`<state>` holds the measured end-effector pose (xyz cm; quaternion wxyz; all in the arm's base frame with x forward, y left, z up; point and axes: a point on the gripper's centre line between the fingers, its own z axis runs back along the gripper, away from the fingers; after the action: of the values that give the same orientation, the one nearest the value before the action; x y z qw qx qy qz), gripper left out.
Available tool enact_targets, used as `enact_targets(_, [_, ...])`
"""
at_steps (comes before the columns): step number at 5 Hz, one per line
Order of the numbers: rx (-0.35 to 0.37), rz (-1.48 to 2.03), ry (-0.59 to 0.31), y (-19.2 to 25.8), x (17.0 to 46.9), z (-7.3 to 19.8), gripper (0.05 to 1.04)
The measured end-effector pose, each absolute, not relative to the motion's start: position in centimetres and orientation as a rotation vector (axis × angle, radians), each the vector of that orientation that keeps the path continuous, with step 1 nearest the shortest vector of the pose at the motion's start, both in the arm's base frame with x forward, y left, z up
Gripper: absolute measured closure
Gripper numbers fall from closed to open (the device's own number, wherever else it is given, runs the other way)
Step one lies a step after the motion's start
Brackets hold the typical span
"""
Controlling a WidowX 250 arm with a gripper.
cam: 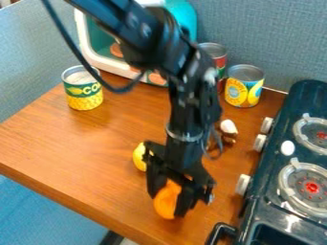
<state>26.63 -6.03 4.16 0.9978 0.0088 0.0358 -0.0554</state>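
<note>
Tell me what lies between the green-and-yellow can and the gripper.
On the tabletop, a yellow object, partly behind the gripper; the camera view shows it.

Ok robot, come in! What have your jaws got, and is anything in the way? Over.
Gripper: jaws closed on orange thing, down by the table. Yellow thing close beside, maybe in the way. Stove nearby. Over.
</note>
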Motion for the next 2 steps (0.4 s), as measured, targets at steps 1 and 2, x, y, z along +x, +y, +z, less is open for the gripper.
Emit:
enact_targets(1, [-0.053,-0.06,-0.049,-5.3,27.7,8.7,0.337])
enact_targets(2, [-0.068,0.005,-0.104,-4.9,30.1,12.8,0.337])
